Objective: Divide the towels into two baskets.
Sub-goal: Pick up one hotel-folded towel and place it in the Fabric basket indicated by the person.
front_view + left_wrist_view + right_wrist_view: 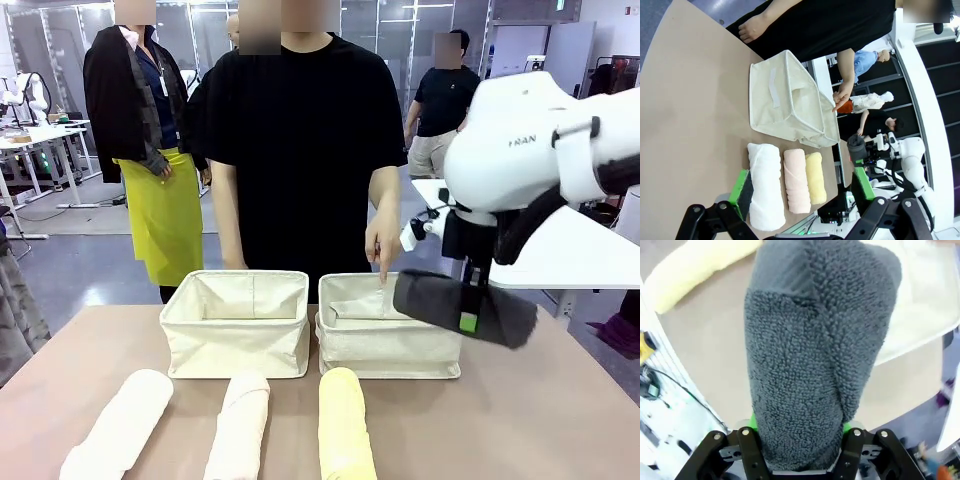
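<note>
My right gripper (468, 318) is shut on the dark grey towel (462, 306), holding it in the air just above the right edge of the right basket (385, 352). In the right wrist view the grey towel (815, 355) sits between the green pads (848, 427). The left basket (235, 345) stands beside the right one. White (120, 425), cream (238, 425) and pale yellow (345, 428) towels lie in a row at the near table edge. My left gripper (802, 186) is open off to the left, pointing across the table toward the white towel (765, 185), with the cream towel (796, 180) and the yellow towel (815, 177) alongside it.
A person in black stands at the far side, one hand (380, 250) pointing a finger down into the right basket. Bare table lies left of the baskets and right of the yellow towel. A white table (560, 250) stands behind on the right.
</note>
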Controlling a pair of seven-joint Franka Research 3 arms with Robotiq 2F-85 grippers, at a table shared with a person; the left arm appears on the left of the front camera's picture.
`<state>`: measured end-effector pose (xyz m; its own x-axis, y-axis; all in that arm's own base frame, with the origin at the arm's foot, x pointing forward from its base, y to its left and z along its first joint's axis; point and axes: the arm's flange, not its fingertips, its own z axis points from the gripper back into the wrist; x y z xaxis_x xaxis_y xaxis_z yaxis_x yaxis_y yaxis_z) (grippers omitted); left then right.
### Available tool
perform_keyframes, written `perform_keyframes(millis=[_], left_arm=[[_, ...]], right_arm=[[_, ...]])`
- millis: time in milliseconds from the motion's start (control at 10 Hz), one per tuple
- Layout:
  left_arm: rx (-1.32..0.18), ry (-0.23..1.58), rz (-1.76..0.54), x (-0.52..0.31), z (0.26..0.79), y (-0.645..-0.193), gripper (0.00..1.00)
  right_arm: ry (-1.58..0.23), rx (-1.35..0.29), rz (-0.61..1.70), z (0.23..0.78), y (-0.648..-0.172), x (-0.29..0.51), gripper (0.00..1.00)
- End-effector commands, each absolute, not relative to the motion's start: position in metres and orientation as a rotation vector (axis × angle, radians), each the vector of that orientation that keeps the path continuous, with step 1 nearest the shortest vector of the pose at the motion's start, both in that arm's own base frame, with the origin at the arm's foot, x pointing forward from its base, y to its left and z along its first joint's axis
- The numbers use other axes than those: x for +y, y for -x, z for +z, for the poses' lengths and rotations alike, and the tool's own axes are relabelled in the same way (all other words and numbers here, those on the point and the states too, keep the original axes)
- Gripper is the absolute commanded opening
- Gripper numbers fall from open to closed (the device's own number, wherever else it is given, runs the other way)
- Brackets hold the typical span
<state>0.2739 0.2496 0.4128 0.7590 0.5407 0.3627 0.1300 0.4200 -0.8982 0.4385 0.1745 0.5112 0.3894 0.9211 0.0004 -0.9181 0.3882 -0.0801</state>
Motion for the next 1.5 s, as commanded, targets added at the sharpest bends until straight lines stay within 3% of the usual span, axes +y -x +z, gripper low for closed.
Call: perform_keyframes(millis=[0, 200, 300, 600, 900, 1400], left_arm=[[-0.706, 1.134, 0.285, 0.251, 0.414, -0.272, 1.00], [-0.706, 1.134, 0.285, 0.251, 0.414, -0.272, 1.00], [-0.706, 1.134, 0.285, 0.251, 0.414, -0.272, 1.00], [-0.706, 1.134, 0.285, 0.251, 0.414, -0.272, 1.00], [-0.706, 1.134, 0.285, 0.251, 0.414, -0.272, 1.00], [-0.706, 1.134, 0.285, 0.251, 0.414, -0.272, 1.00]], right_arm=[[0.136, -0.109, 1.426, 0.531, -0.464, 0.184, 0.59], [0.136, -0.097, 1.493, 0.528, -0.483, 0.200, 0.59], [0.130, -0.081, 1.399, 0.534, -0.461, 0.191, 0.59], [0.130, -0.081, 1.399, 0.534, -0.461, 0.191, 0.59], [0.152, -0.133, 1.659, 0.530, -0.506, 0.215, 0.59], [0.215, -0.027, 1.792, 0.511, -0.591, 0.253, 0.59]])
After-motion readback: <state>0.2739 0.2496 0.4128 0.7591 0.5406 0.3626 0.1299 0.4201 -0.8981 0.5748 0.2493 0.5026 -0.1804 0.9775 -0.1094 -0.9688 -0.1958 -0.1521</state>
